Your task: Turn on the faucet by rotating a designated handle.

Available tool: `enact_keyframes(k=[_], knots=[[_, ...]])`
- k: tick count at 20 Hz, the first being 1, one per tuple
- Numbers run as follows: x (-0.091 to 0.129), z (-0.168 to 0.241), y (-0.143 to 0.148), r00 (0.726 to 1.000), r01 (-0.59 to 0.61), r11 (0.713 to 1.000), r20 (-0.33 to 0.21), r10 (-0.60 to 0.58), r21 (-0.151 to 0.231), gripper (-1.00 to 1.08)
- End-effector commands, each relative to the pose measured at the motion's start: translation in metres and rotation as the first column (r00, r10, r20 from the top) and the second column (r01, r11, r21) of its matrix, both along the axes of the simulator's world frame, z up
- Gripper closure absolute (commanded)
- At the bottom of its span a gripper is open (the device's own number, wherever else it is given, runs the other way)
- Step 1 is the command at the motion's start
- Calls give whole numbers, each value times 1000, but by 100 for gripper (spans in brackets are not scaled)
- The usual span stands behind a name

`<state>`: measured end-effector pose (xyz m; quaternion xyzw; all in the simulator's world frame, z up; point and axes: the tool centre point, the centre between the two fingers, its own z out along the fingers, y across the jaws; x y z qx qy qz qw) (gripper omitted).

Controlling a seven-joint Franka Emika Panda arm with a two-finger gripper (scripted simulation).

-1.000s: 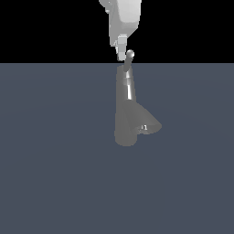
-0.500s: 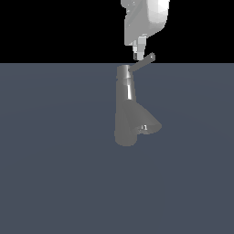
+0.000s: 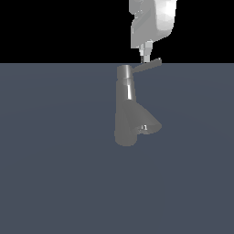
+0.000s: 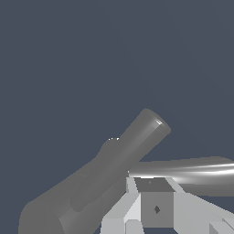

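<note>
The grey faucet [image 3: 125, 107] stands upright in the exterior view, its cone-shaped spout [image 3: 147, 125] with a small white mark pointing toward the exterior view's right. From the short cap on top, the thin handle [image 3: 148, 65] sticks out to the exterior view's right. My white gripper [image 3: 145, 56] hangs just above the handle's middle, fingertips close together and touching or nearly touching the rod, with nothing held. The wrist view shows the column [image 4: 130, 148], the shiny handle [image 4: 192, 172] and a finger [image 4: 155, 203] pressed against the rod's near side.
A flat dark blue-grey floor [image 3: 55, 173] surrounds the faucet on every side. Nothing else stands on it.
My gripper has moved toward the exterior view's right, and the handle has swung with it from pointing nearly toward the camera to sticking out to the right.
</note>
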<state>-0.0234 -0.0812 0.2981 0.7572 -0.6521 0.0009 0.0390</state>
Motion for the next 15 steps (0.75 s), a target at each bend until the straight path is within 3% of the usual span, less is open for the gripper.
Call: enact_keyframes(k=[1, 15], knots=[[7, -7, -14, 1000, 12, 1000, -4, -12, 0, 108], [39, -23, -55, 999, 32, 999, -6, -32, -2, 108]])
